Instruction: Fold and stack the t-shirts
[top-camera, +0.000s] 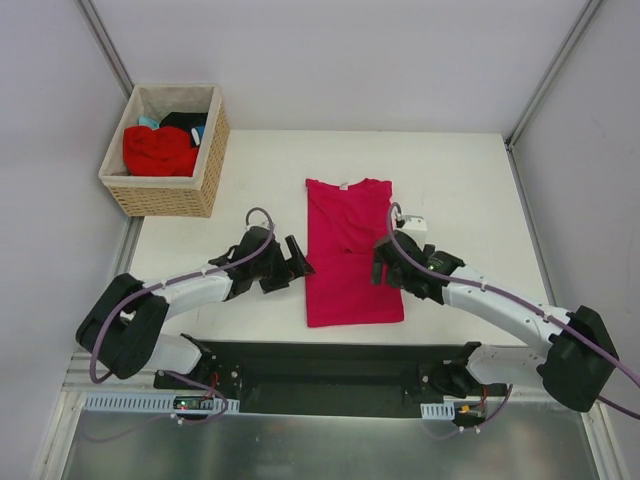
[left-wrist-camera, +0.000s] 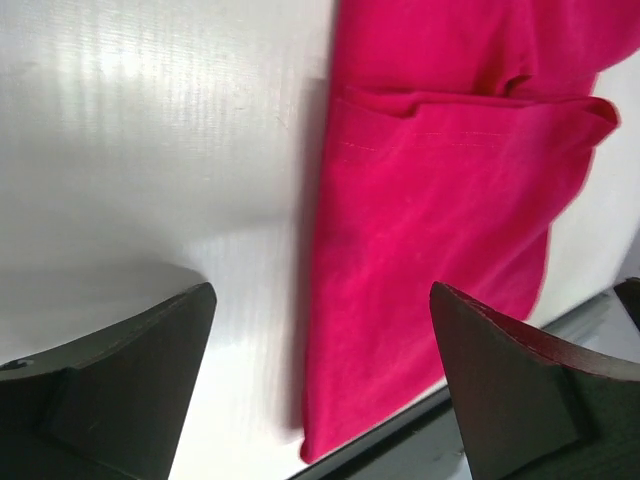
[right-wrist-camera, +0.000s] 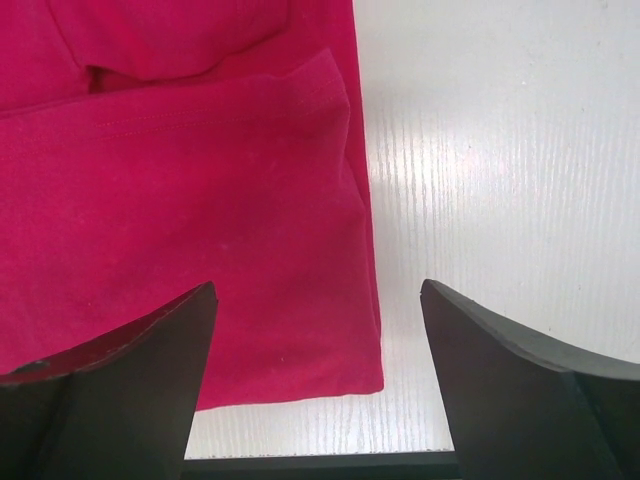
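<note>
A crimson-pink t-shirt (top-camera: 347, 250) lies flat in the middle of the white table, its sides folded in to a long strip, neck label at the far end. My left gripper (top-camera: 297, 259) is open and empty at the shirt's left edge; its wrist view shows the shirt's near left corner (left-wrist-camera: 420, 250). My right gripper (top-camera: 383, 262) is open and empty over the shirt's right edge; its wrist view shows the near right corner (right-wrist-camera: 200, 220). A bright red t-shirt (top-camera: 158, 150), a black one (top-camera: 186, 121) and a teal one (top-camera: 148, 123) lie bunched in the basket.
A woven wicker basket (top-camera: 172, 192) stands at the table's far left corner. The table's near edge and a black rail (top-camera: 330, 365) run just below the shirt's hem. Grey walls enclose the table on three sides.
</note>
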